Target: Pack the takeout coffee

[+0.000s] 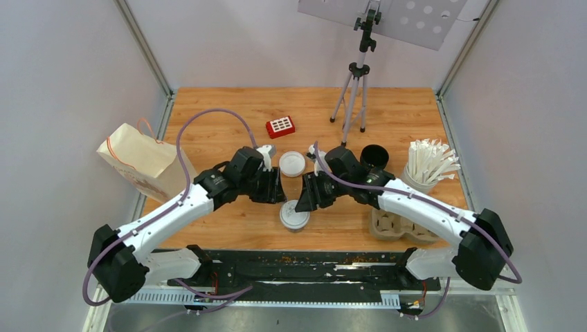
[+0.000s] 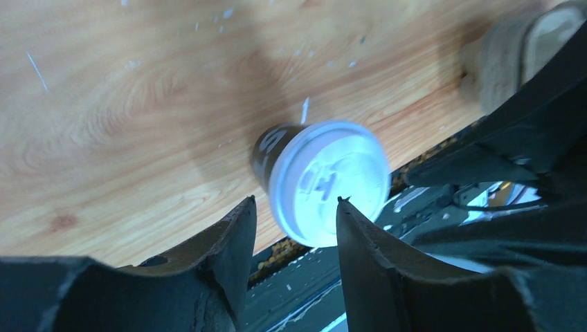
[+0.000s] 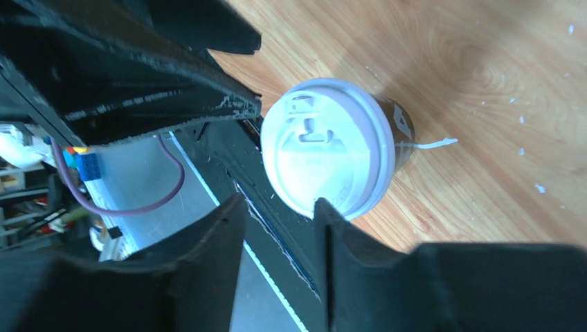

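While standing upright just inside the table's near edge, white lid up, long axis vertical: the takeout coffee (image 1: 294,216), with the cup tray (image 1: 394,225) at its 3 o'clock. Seen from above, flanked a little beyond at 11 o'clock by the left gripper (image 2: 296,202) and at 1 o'clock by the right gripper (image 3: 278,200), both with jaws parted and empty, tips short of the lid. Judged about equally close, the right perhaps nearer. Farther off at 12 o'clock, another white lid (image 1: 292,163), unclear whether on a cup.
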`<move>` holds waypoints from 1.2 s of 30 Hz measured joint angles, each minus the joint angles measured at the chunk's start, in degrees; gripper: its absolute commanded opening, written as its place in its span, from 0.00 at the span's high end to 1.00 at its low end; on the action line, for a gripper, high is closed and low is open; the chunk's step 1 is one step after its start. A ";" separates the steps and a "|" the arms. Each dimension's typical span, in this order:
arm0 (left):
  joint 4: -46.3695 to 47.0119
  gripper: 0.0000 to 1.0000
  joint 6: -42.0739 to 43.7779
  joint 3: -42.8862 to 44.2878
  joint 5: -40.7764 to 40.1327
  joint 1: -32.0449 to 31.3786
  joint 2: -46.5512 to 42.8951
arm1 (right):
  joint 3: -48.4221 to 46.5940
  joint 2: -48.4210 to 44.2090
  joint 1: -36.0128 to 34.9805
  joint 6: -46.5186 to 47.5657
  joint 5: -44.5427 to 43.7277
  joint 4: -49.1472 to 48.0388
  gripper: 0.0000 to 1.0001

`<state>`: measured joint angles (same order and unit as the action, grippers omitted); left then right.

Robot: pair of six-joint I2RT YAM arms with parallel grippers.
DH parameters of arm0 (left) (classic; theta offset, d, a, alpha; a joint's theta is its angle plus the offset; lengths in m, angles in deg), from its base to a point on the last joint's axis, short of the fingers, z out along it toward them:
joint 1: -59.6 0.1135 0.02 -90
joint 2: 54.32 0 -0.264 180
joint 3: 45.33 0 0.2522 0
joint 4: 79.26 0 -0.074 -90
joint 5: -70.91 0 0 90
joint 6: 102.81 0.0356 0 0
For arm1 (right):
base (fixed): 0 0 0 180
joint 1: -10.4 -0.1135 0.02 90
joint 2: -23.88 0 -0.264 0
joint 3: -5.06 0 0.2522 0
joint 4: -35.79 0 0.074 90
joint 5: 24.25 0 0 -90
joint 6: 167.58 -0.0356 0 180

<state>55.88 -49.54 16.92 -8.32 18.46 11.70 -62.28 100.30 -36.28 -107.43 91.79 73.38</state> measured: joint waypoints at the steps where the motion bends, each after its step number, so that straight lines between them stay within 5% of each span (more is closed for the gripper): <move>1: -1.11 0.42 0.20 1.86 -0.55 0.00 -0.02 | -0.46 -0.94 0.00 0.57 -0.02 0.85 0.43; 5: -4.04 0.38 1.49 9.70 -2.73 0.00 -1.44 | -2.43 -4.63 -0.04 4.17 -1.86 3.61 0.22; 18: -14.91 0.00 7.80 28.06 -9.20 0.00 -17.55 | -12.63 3.85 -10.14 14.43 -18.95 12.22 0.01; 36: -20.74 0.00 8.63 23.02 -14.56 0.00 -26.14 | -13.25 11.76 -15.93 16.31 -30.47 13.38 0.14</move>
<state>35.14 -40.91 39.93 -22.88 18.46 -14.44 -75.53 112.06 -52.21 -91.12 61.32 86.76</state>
